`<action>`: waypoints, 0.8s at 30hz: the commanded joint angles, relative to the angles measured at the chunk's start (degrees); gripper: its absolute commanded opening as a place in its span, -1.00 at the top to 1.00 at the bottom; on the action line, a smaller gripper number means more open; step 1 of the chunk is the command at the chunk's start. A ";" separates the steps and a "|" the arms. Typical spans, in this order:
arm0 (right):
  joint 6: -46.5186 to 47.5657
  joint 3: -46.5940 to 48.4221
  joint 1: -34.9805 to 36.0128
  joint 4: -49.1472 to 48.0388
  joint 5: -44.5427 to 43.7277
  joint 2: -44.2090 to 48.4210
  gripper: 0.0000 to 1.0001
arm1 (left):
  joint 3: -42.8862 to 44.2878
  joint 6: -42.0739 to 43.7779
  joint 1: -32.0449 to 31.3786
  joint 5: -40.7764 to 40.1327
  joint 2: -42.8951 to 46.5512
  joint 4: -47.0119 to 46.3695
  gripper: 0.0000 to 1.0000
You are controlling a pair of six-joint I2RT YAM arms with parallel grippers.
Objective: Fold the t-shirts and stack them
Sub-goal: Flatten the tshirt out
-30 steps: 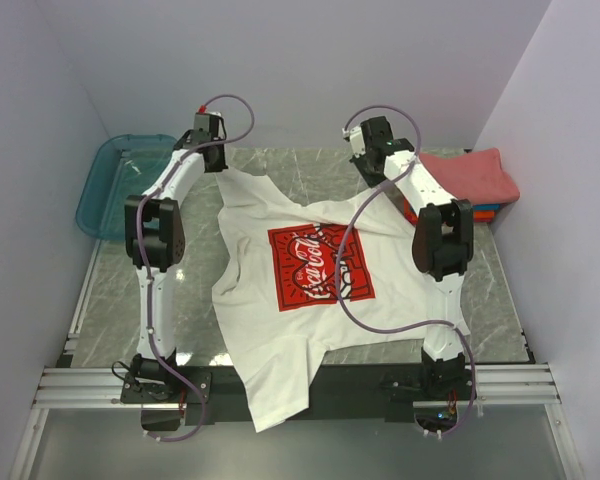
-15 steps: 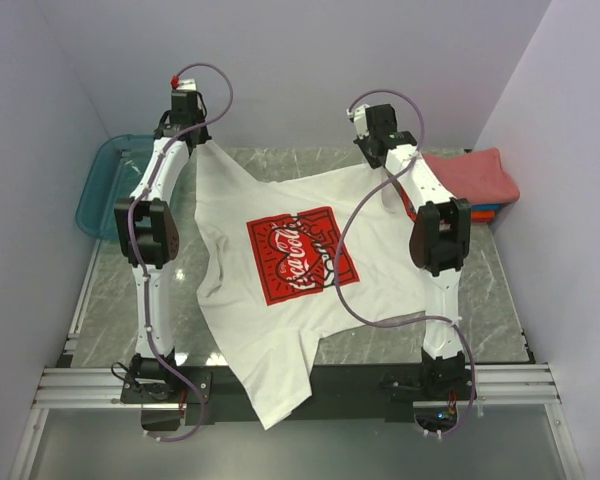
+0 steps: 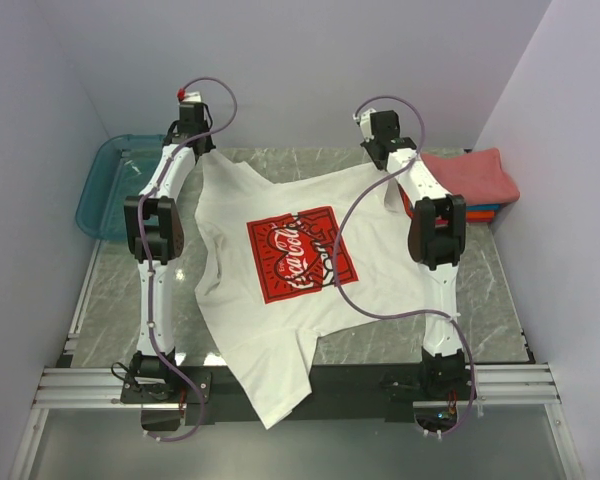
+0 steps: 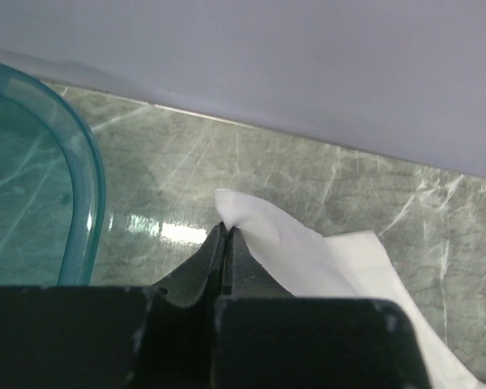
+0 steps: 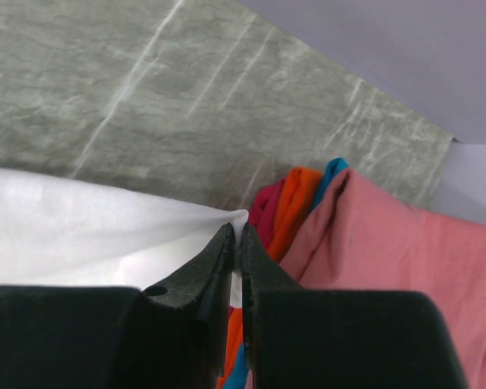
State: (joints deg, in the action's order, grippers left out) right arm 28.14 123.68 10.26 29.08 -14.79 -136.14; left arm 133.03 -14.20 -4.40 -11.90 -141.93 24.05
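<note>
A white t-shirt (image 3: 280,320) with a red Coca-Cola print (image 3: 300,258) lies spread on the marble table, one sleeve hanging over the near edge. My left gripper (image 3: 200,155) is shut on its far left corner; in the left wrist view the jaws (image 4: 225,231) pinch white cloth (image 4: 308,251). My right gripper (image 3: 385,165) is shut on the far right corner, and the right wrist view shows the cloth (image 5: 81,219) nipped at the gripper's tips (image 5: 236,231). Folded t-shirts (image 3: 470,175) are stacked at the back right: coral (image 5: 405,251) over orange (image 5: 296,203) and blue (image 5: 334,170).
A teal plastic bin (image 3: 105,190) stands at the back left, its rim (image 4: 85,186) close beside my left gripper. The back wall runs just behind both grippers. The aluminium rail (image 3: 300,385) with the arm bases lines the near edge.
Both grippers have carried the shirt's top corners toward the back wall. The shirt has slid back and left and now lies stretched flatter between them.
</note>
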 commanded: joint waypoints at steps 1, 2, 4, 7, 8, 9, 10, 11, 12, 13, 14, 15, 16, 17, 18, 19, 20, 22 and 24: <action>1.47 2.71 -0.86 -5.08 -2.79 -0.62 1.00 | 2.41 -1.01 0.10 -1.02 0.95 -5.06 0.99; 1.65 2.71 -0.94 -5.43 -2.97 -0.71 1.00 | 2.32 -1.01 0.10 -1.02 0.95 -5.33 0.99; 2.27 2.80 -0.95 -6.49 -3.41 -1.06 1.00 | 2.14 -1.01 0.10 -1.19 1.39 -6.38 0.99; 2.97 3.76 -0.95 -7.72 -3.67 -1.67 1.00 | 1.62 -0.92 0.10 -1.63 2.18 -7.61 0.99; 3.15 4.29 -1.03 -7.72 -3.67 -1.94 1.00 | 1.79 -0.92 0.10 -1.72 2.27 -8.14 0.99; 3.50 4.90 -0.95 -7.72 -3.76 -2.81 1.00 | 2.05 -0.83 0.10 -1.81 2.18 -8.23 0.99; 3.76 6.39 -0.95 -7.55 -4.02 -3.25 1.00 | 2.32 -0.75 0.10 -1.90 2.09 -8.23 0.99; 3.94 7.01 -1.03 -7.46 -4.11 -3.78 1.00 | 2.84 -0.75 0.10 -2.33 1.83 -8.23 0.99; 4.37 7.36 -0.95 -7.55 -4.28 -4.57 1.00 | 2.85 -0.75 0.10 -2.42 1.74 -8.41 0.99; 4.55 7.72 -1.03 -7.90 -4.46 -4.84 1.00 | 2.76 -0.66 0.10 -2.69 1.83 -8.58 0.99; 4.73 7.63 -0.95 -8.25 -4.46 -4.93 1.00 | 2.41 -0.66 0.10 -3.12 1.83 -8.76 0.99; 5.08 7.46 -0.95 -8.51 -4.46 -4.84 1.00 | 2.23 -0.66 0.27 -3.30 1.92 -9.11 0.99; 5.26 7.11 -0.95 -9.12 -4.55 -4.93 1.00 | 2.06 -0.66 0.19 -3.48 1.92 -9.37 0.99; 5.43 7.10 -0.95 -9.22 -4.64 -5.10 1.00 | 1.97 -0.66 0.19 -3.48 2.01 -9.46 0.99; 5.69 7.19 -0.86 -9.39 -4.64 -5.10 1.00 | 2.14 -0.66 0.19 -3.57 1.83 -9.64 0.99; 5.87 7.19 -0.86 -9.74 -4.72 -5.19 1.00 | 2.14 -0.66 0.19 -3.57 1.74 -9.73 0.99; 6.05 7.10 -0.86 -9.92 -4.90 -5.37 1.00 | 2.40 -0.74 0.27 -3.48 1.57 -9.90 0.99; 6.49 7.19 -0.95 -10.44 -5.08 -5.54 1.00 | 2.84 -1.01 0.27 -3.22 1.22 -9.73 0.99; 6.84 7.28 -0.94 -10.80 -5.43 -5.81 1.00 | 3.20 -1.44 0.27 -2.78 0.78 -9.90 0.99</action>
State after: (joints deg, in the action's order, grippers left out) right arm 33.61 128.66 9.87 22.28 -18.06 -141.18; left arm 133.03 -14.59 -4.43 -13.52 -141.93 17.47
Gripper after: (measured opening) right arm 0.116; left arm 0.013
